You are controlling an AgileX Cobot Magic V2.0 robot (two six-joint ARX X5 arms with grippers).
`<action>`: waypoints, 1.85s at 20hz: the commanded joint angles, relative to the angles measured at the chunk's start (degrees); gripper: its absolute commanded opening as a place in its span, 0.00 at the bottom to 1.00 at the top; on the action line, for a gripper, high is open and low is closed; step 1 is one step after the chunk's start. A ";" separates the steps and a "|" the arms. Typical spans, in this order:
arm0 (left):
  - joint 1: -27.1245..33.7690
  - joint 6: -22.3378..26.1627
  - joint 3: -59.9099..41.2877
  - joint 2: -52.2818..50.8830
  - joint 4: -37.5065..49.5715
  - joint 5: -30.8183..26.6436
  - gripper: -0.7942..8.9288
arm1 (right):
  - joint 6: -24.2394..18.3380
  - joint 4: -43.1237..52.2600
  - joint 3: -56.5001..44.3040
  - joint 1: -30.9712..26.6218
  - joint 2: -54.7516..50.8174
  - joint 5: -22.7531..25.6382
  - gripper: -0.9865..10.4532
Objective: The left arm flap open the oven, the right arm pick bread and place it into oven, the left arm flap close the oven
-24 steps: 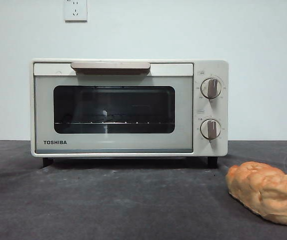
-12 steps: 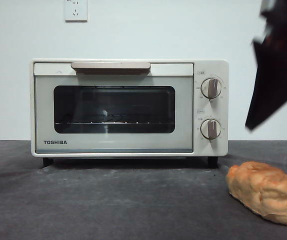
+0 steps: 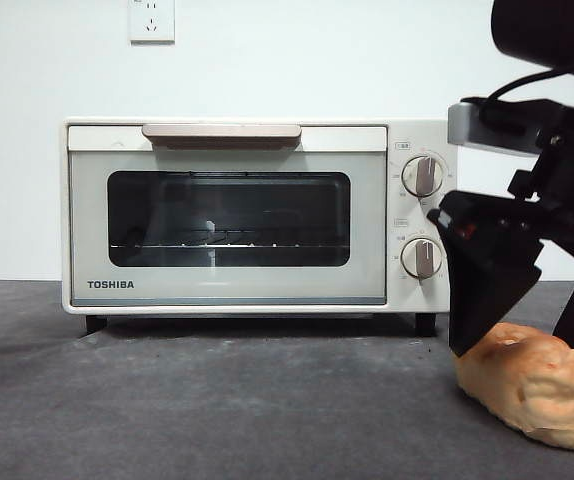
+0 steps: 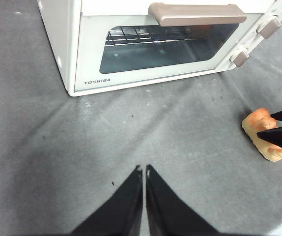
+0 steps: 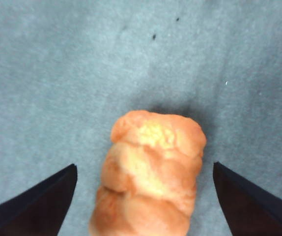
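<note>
Right gripper (image 5: 143,196) jaws spread wide, straddling the lumpy golden-orange bread loaf (image 5: 151,174), tips beside it on the dark grey felt tabletop (image 3: 217,400). Loaf sits right of the cream-white TOSHIBA toaster oven (image 3: 257,215), door closed. Left gripper (image 4: 144,172) jaws pressed together, hovering before the oven. White wall behind.

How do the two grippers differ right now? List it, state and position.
The left gripper has its jaws shut together; the right gripper has its jaws spread wide. The left gripper holds over bare grey table, apart from the closed oven; the right gripper straddles the bread, one jaw on each side, not yet gripping. Both have black pointed jaws.
</note>
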 commanded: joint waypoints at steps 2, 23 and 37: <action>-0.07 0.94 1.16 0.24 0.50 0.26 0.10 | 0.68 0.42 0.44 0.42 2.64 0.22 0.44; -12.94 -9.53 4.00 10.73 20.37 -0.70 0.10 | 1.03 -5.99 1.18 0.46 -20.17 -1.55 0.23; -24.41 -4.13 17.07 38.45 32.13 -12.33 0.10 | 0.55 -17.14 12.26 0.46 -30.40 -1.95 0.23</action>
